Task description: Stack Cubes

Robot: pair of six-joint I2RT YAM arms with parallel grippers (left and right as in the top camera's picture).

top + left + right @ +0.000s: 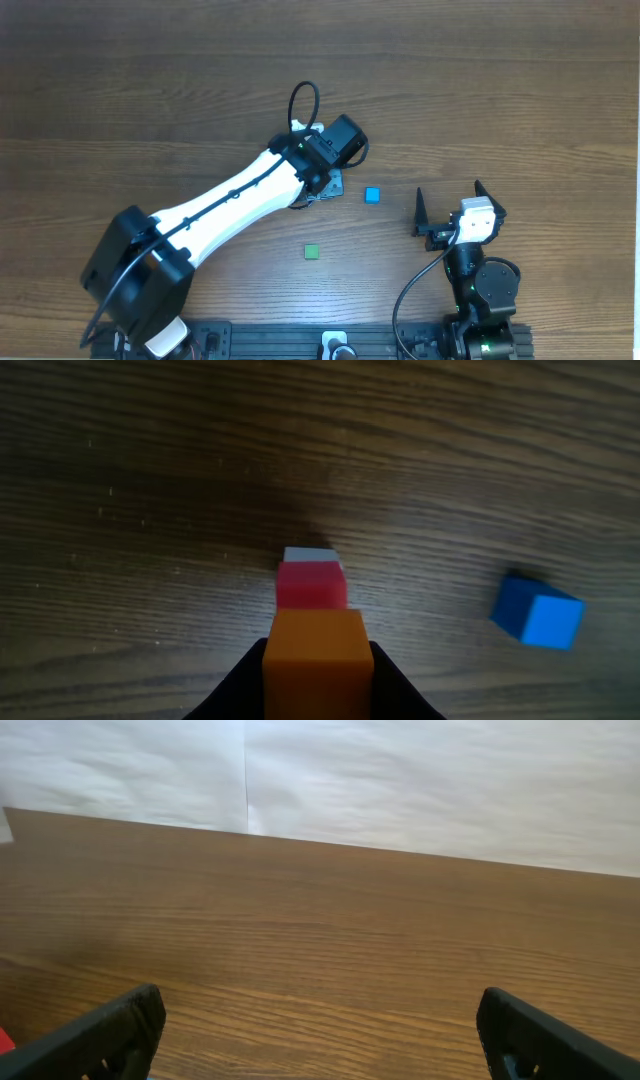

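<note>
Orange cube [318,660] right up close in the left wrist view, a small matte block pinched on both sides by the left jaws, which are closed snug on it. Just past it is a small red cube [311,585] standing on top of a pale cube, and the orange one overlaps its near edge, though I can't tell if they're touching. There's just a pale sliver [308,554] of the lower cube peeking out behind the red one. Off to the side, well apart from those two, a bright blue cube [537,615] sits on the wood, turned a bit askew. From above, the white left arm [230,205] stretches diagonally up to the middle of the surface, with the blue cube just to its right. A little green cube [312,252] sits alone nearer the bases. The right jaws are spread wide with nothing in them, parked close to their own base.
</note>
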